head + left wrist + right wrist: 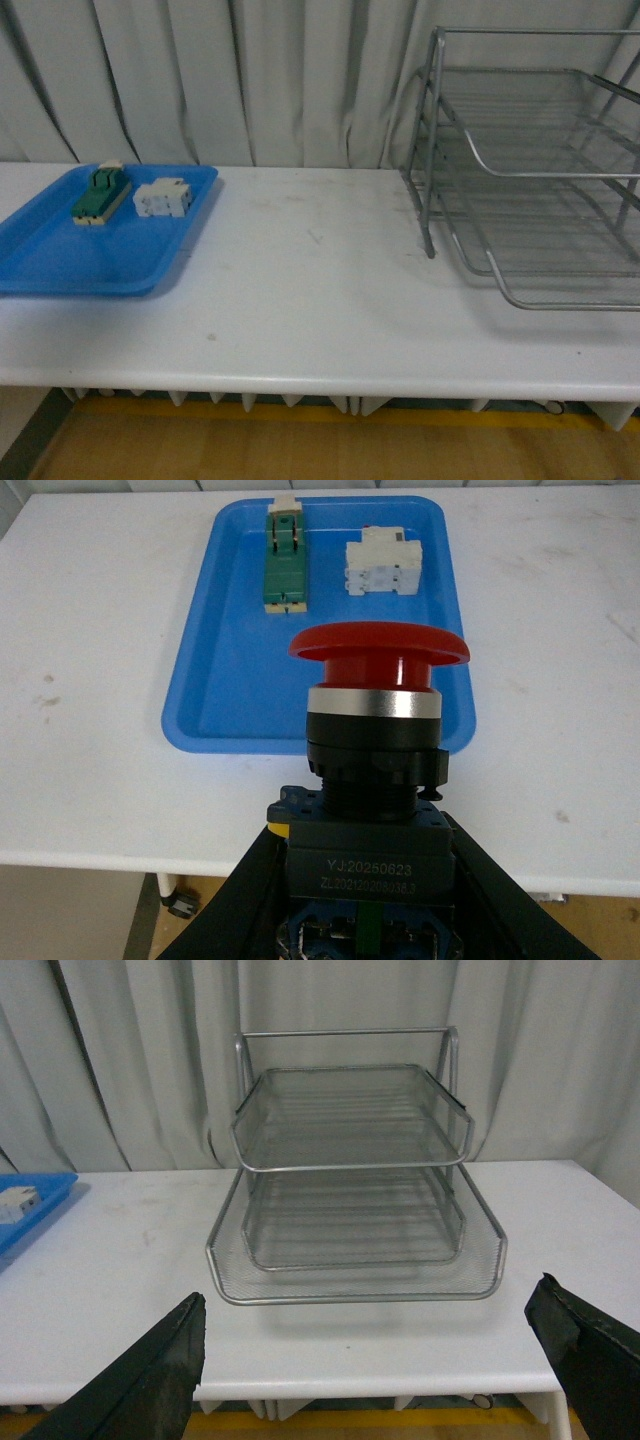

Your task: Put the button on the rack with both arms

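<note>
Button: you have the button [372,770] gripped in your left claw [362,830]. It shows only in the left wrist view, with its red cap pointing away from the wrist, a silver ring under the cap and white printed lettering on the dark body.
Left claw: clamped on the button's blocky body, with one black finger [245,895] on each side of it. The button is clear of the surface [320,290] and touches nothing else that you can see.
Below the button: past the cap lies the blue tray [240,680], at the left end of the surface. The button's dark body covers part of the tray's near rim in that view.
Blue tray: it holds a green switch [283,565] and a white block [382,565], side by side and apart, toward the tray's far end. In the front view the green switch [100,193] sits left of the white block [163,197].
Rack: the rack [530,170] stands on the right end of the surface, well apart from the blue tray [60,250]. Its wire tiers are bare where you can see them.
Right claw: your right claw [370,1300] is spread wide and holds nothing. It faces the open front of the rack [350,1160] from off the near edge of the surface.
Backdrop: a pale curtain [200,80] hangs behind the surface.
</note>
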Available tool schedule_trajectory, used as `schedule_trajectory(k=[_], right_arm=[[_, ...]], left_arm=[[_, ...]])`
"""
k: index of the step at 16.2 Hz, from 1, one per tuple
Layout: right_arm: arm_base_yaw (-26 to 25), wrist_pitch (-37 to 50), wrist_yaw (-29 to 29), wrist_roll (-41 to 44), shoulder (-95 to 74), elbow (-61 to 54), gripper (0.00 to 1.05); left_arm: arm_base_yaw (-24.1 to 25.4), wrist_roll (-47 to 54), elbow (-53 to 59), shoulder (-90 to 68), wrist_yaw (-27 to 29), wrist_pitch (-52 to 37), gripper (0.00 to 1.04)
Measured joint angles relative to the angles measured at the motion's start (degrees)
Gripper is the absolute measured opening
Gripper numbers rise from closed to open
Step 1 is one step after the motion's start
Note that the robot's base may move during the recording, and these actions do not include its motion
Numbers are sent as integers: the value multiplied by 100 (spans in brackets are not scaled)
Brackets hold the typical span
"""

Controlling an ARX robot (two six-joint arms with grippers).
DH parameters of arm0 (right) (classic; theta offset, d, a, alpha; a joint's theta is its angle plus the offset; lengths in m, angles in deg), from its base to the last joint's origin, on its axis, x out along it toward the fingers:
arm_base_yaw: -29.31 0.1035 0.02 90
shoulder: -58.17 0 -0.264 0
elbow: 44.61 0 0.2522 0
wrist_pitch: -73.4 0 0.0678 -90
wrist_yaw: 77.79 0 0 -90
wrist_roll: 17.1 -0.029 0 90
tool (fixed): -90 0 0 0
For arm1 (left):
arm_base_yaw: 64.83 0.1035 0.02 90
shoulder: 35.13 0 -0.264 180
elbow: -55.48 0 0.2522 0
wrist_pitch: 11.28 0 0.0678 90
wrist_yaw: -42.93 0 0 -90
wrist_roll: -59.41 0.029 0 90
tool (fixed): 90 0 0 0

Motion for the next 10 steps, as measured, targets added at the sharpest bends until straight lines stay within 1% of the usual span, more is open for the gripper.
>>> schedule_trajectory(k=[9,10], right_arm=[[0,4,-4,-2,0,0,98],[0,-9,-11,-2,2,0,98]], left_arm=[[-59,-4,107,-24,0,-39,36],[-157,-9,118,-22,-2,-81,36]])
